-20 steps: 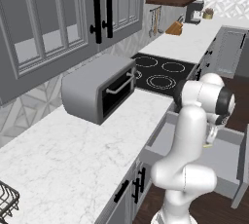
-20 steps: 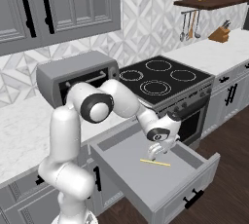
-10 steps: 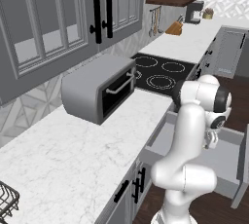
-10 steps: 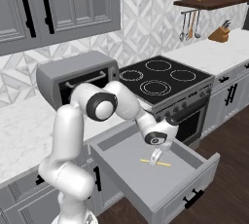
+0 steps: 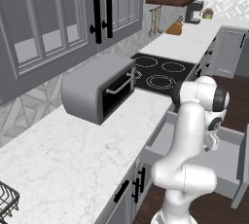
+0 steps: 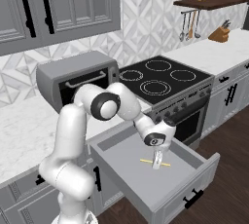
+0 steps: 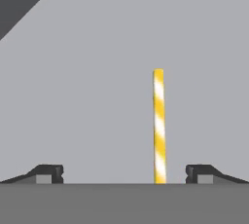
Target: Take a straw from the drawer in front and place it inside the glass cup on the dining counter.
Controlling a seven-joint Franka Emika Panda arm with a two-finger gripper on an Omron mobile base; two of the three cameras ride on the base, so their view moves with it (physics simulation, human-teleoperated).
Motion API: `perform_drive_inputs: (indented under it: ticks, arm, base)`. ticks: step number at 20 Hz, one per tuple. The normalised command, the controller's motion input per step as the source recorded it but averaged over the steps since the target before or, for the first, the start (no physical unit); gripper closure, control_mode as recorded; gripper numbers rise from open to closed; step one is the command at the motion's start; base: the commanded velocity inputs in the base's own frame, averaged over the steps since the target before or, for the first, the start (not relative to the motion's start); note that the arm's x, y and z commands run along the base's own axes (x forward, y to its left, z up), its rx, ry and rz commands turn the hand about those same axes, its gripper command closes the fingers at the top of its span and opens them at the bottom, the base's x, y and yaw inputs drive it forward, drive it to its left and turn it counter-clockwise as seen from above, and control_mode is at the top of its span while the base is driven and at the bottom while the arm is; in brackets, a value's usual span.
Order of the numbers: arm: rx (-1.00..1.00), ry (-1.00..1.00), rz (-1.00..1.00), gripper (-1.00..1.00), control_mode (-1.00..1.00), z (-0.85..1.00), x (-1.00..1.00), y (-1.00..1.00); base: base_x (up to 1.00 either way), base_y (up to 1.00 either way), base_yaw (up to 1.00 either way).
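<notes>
The drawer (image 6: 160, 184) stands pulled out below the worktop (image 6: 24, 130), beside the stove (image 6: 160, 77), its plain grey floor exposed. The arm (image 6: 112, 108) reaches from the base down into it, wrist bent so that the gripper (image 6: 157, 162) points at the drawer floor. The straw (image 6: 155, 162) lies flat on that floor, near the middle of the drawer and well clear of its walls (a yellow stick with pale bands in the hand view).

Step in hand: the pick-up, at the stage of closing in on the straw; nothing is held yet. The jaws stand wide apart, as the two fingertips (image 7: 48, 173) at the far corners of the hand view show.

Position of the straw (image 7: 158, 125) relative to the gripper (image 7: 124, 174): it lies between the two tips but off centre, closer to the tip on the right of that view, and runs lengthwise away from the hand, across the line joining the tips. Its near end passes out of sight at the bottom of the view. Whether the tips already touch the floor cannot be told.

The next move likely calls for a small sideways correction to centre the straw, a short descent to the floor, then a firm closing, since so thin a stick may roll or slip.
</notes>
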Motion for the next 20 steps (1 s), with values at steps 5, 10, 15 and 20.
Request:
perform_drive_inputs:
  ticks: [5,10,15,20]
  arm:
    - [0.00,0.00,0.09,-1.00,-1.00,-0.15,0.10,0.14]
    - [0.00,-0.02,0.00,-1.00,-1.00,-0.05,0.07,0.05]
    - [-0.01,0.00,0.00,-1.00,-1.00,-0.17,0.01,0.07]
    - [0.00,0.00,0.00,-1.00,-1.00,-0.21,0.00,0.06]
  base:
    - [0.00,0.00,0.00]
    - [0.00,0.00,0.00]
    - [0.00,0.00,0.00]
    - [0.00,0.00,0.00]
